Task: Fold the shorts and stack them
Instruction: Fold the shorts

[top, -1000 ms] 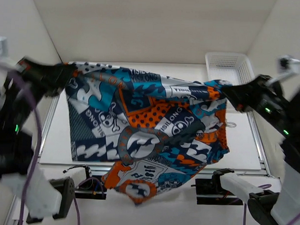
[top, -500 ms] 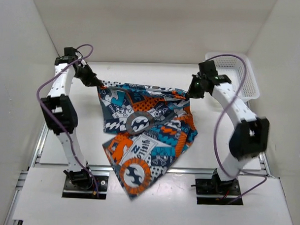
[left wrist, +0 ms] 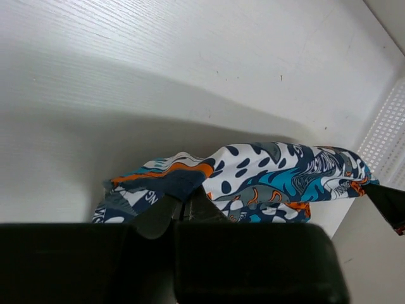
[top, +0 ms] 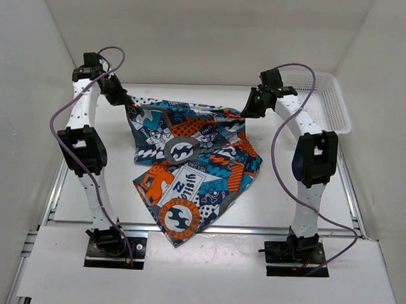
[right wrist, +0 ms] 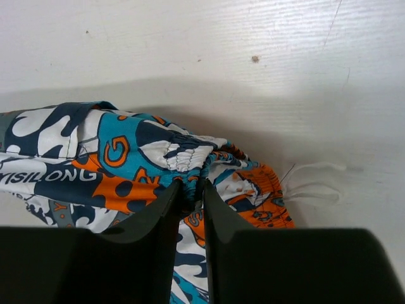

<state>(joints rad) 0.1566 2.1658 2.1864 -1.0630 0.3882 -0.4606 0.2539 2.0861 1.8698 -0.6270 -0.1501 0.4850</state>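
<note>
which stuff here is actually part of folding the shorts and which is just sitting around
Part of the job:
- navy, orange and teal printed cloth shorts
- left gripper, shut on one top corner of them
- right gripper, cloth between its jaws at the other corner

Just lying about:
- white plastic mesh basket, far right
- white table underneath
</note>
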